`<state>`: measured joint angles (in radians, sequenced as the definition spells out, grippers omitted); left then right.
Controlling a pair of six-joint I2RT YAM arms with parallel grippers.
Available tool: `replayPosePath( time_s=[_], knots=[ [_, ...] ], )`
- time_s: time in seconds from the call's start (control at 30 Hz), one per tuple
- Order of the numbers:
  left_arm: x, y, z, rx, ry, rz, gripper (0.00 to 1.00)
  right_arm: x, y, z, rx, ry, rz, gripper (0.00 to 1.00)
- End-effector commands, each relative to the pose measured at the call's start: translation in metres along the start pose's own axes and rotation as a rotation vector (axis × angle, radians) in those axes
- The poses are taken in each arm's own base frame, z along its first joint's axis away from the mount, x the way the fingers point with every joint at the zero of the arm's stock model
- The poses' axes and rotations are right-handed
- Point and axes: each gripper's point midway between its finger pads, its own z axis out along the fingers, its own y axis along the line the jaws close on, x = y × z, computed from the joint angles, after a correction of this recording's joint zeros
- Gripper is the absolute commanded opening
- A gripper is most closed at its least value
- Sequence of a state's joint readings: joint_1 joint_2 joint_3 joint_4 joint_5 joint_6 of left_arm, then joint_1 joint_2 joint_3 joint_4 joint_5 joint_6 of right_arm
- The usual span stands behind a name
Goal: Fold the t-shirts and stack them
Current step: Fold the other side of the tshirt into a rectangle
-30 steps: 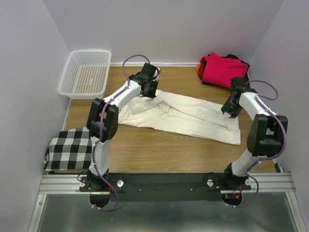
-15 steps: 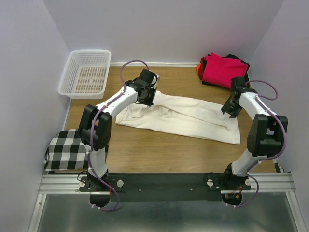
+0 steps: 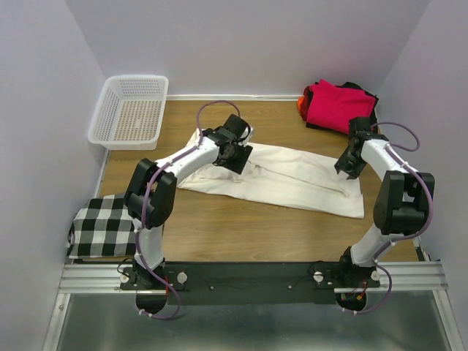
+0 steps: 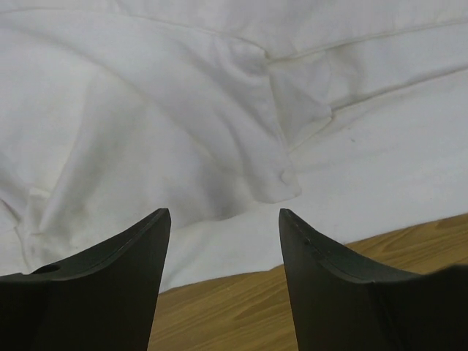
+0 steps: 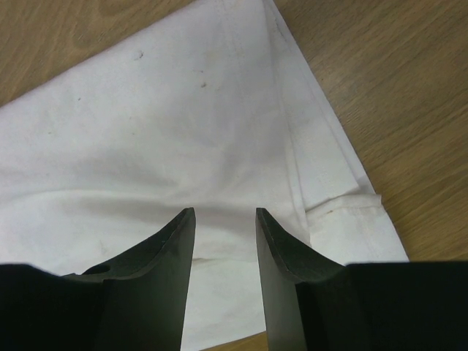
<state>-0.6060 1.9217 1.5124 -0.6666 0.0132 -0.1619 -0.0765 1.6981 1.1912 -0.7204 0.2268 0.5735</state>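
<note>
A large cream t-shirt (image 3: 292, 179) lies as a long folded strip across the middle of the wooden table. My left gripper (image 3: 240, 156) hovers over its left part, jaws open and empty (image 4: 223, 216), with rumpled cream fabric (image 4: 183, 110) just beyond the fingertips. Over the shirt's right end my right gripper (image 3: 349, 167) also stands open (image 5: 224, 212), with flat cloth (image 5: 183, 131) and a hemmed corner showing past its fingers. A folded magenta-red shirt (image 3: 336, 104) tops a stack at the back right, with black (image 3: 365, 95) and orange (image 3: 301, 102) edges showing beneath.
A white mesh basket (image 3: 128, 110) sits at the back left corner. A black-and-white checked cloth (image 3: 106, 223) lies at the near left edge. Walls close in the table on three sides, and bare wood (image 3: 241, 227) shows in front of the shirt.
My left gripper moved toward me across the shirt's left part, then opened and released the fabric, which now lies folded in narrower. The right arm stayed put.
</note>
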Motion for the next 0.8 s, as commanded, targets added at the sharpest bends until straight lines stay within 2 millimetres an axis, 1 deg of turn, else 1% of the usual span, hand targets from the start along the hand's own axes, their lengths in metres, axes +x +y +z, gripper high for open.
replayPosePath(
  time_s=[0.0, 0.03, 0.07, 0.1, 0.13, 0.2, 0.23, 0.27, 0.33, 0.4, 0.43, 0.47, 0.5, 0.53, 0.57, 0.63, 0.67, 0.77],
  knots=[
    [-0.049, 0.034, -0.025, -0.134, -0.165, -0.108, 0.7, -0.003, 0.006, 0.003, -0.013, 0.0, -0.015, 0.47],
    [-0.053, 0.038, -0.019, -0.137, -0.166, -0.13, 0.7, -0.004, 0.007, 0.003, -0.015, -0.001, -0.013, 0.47],
    [-0.056, 0.048, -0.015, -0.137, -0.167, -0.173, 0.7, -0.004, 0.007, 0.003, -0.016, 0.0, -0.013, 0.47],
    [-0.058, 0.048, -0.01, -0.117, -0.164, -0.19, 0.7, -0.003, 0.008, 0.004, -0.02, 0.003, -0.011, 0.47],
    [-0.062, 0.051, 0.001, -0.112, -0.157, -0.208, 0.7, -0.002, 0.009, 0.005, -0.02, 0.008, -0.012, 0.47],
    [-0.068, 0.062, 0.011, -0.092, -0.151, -0.253, 0.7, -0.002, 0.01, 0.007, -0.024, 0.016, -0.015, 0.47],
    [-0.071, 0.066, 0.023, -0.091, -0.136, -0.264, 0.7, -0.001, 0.011, 0.009, -0.023, 0.022, -0.018, 0.47],
    [-0.074, 0.068, 0.027, -0.086, -0.131, -0.27, 0.7, -0.002, 0.012, 0.01, -0.026, 0.024, -0.019, 0.47],
    [-0.08, 0.082, 0.041, -0.107, -0.115, -0.297, 0.7, -0.002, 0.014, 0.011, -0.03, 0.03, -0.021, 0.47],
    [-0.082, 0.094, 0.049, -0.122, -0.105, -0.315, 0.7, -0.002, 0.016, 0.014, -0.033, 0.039, -0.026, 0.47],
    [-0.08, 0.106, 0.051, -0.139, -0.094, -0.343, 0.7, -0.001, 0.017, 0.015, -0.036, 0.043, -0.024, 0.47],
    [-0.081, 0.112, 0.059, -0.14, -0.084, -0.358, 0.7, 0.0, 0.018, 0.016, -0.038, 0.051, -0.029, 0.47],
    [-0.079, 0.116, 0.062, -0.134, -0.073, -0.373, 0.7, 0.0, 0.02, 0.017, -0.046, 0.056, -0.03, 0.47],
    [-0.074, 0.122, 0.069, -0.139, -0.053, -0.391, 0.7, 0.001, 0.02, 0.018, -0.044, 0.059, -0.031, 0.47],
    [-0.073, 0.132, 0.069, -0.142, -0.049, -0.417, 0.7, 0.002, 0.02, 0.019, -0.044, 0.062, -0.033, 0.47],
    [-0.064, 0.14, 0.073, -0.15, -0.019, -0.441, 0.7, 0.006, 0.018, 0.023, -0.035, 0.076, -0.034, 0.47],
    [-0.06, 0.148, 0.075, -0.161, -0.009, -0.463, 0.7, 0.007, 0.018, 0.024, -0.032, 0.08, -0.034, 0.47],
    [-0.052, 0.159, 0.078, -0.17, 0.008, -0.501, 0.72, 0.015, 0.012, 0.03, -0.008, 0.102, -0.039, 0.47]
  ],
)
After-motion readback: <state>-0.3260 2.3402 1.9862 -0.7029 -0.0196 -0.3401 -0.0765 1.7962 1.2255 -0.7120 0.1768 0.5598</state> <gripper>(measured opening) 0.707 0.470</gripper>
